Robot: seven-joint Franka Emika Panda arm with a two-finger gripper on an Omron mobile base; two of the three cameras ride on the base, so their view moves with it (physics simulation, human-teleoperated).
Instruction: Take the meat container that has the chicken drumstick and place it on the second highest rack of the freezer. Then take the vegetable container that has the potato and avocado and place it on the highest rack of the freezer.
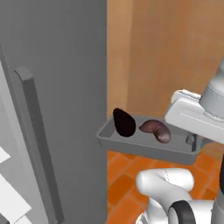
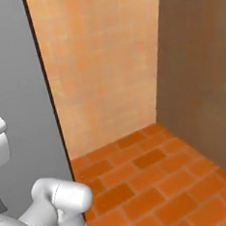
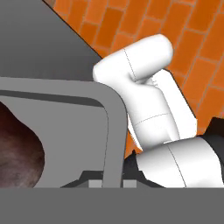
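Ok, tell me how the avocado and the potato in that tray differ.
The avocado is near-black; the potato is reddish-brown. The avocado is egg-shaped and stands tall; the potato is an oblong, slightly curved lump lying low. The avocado sits nearer the tray's left end, the potato to its right. Both rest in the same grey tray.

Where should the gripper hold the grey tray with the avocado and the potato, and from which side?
The tray's thin raised rim suits a pinch best, at the short end nearest the arm, where the gripper is shut on it. The avocado and potato lie further along, so that end is free.
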